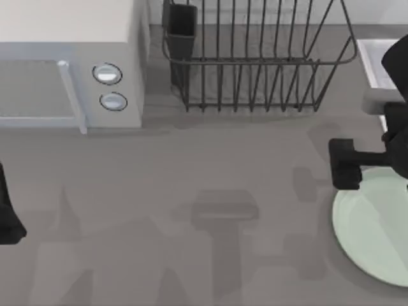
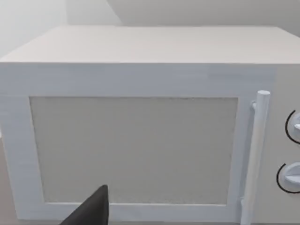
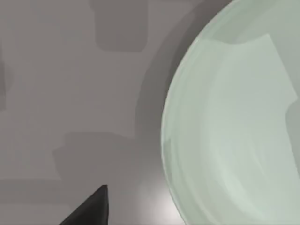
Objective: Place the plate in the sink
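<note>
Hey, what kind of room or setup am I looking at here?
Probably a simulated kitchen counter: a white microwave at the back left, a dark wire dish rack beside it, a sink at the right edge, and a mint-green plate.

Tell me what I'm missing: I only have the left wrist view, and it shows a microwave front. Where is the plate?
Observer: The plate lies flat on the table at the top view's right edge, partly cut off by the frame.
Operator: Is the right arm near it?
Observer: Yes. The right tool hangs over the plate's far-left rim; I cannot tell whether it touches.
Operator: And the sink?
Observer: A corner of the sink shows at the upper right, behind the plate and beside the dish rack.
Operator: Where is the arm I'm riding on?
Observer: The left tool sits at the table's left edge, in front of the microwave.
</note>
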Controlling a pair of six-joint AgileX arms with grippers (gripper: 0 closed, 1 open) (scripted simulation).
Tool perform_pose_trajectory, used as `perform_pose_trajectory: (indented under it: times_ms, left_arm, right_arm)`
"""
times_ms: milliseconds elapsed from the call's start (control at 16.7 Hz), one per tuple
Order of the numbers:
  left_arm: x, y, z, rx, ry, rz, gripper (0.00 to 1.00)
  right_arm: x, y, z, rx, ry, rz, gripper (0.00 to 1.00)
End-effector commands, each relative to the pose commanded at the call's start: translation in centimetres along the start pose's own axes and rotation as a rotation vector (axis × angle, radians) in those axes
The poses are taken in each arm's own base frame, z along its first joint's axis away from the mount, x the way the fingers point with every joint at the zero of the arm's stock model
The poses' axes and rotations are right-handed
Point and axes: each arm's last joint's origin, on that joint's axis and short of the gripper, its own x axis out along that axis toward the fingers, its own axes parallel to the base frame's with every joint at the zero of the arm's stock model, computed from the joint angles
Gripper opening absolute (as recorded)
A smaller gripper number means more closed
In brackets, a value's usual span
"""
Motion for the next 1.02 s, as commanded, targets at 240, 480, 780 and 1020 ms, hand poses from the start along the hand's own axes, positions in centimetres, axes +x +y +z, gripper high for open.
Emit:
perform_pose_trajectory:
  times_ms: [240, 480, 780, 1020]
  left_arm:
    - [0.0, 0.0, 0.0, 0.0, 0.0, 0.0, 1.0]
    - [0.0, 0.0, 0.0, 0.0, 0.0, 0.0, 1.0]
    - [0.0, 0.0, 0.0, 0.0, 0.0, 0.0, 1.0]
    - [0.0, 0.0, 0.0, 0.0, 0.0, 0.0, 1.0]
  right_arm:
    - [2.7, 2.6, 1.9, 0.001, 0.176, -0.07, 1.0]
    - [3.3, 3.2, 2.2, 0.001, 0.213, -0.088, 1.0]
    - [3.8, 3.0, 2.2, 0.005, 0.213, -0.088, 1.0]
    - [7.3, 2.9, 1.8, 0.004, 0.212, -0.087, 1.0]
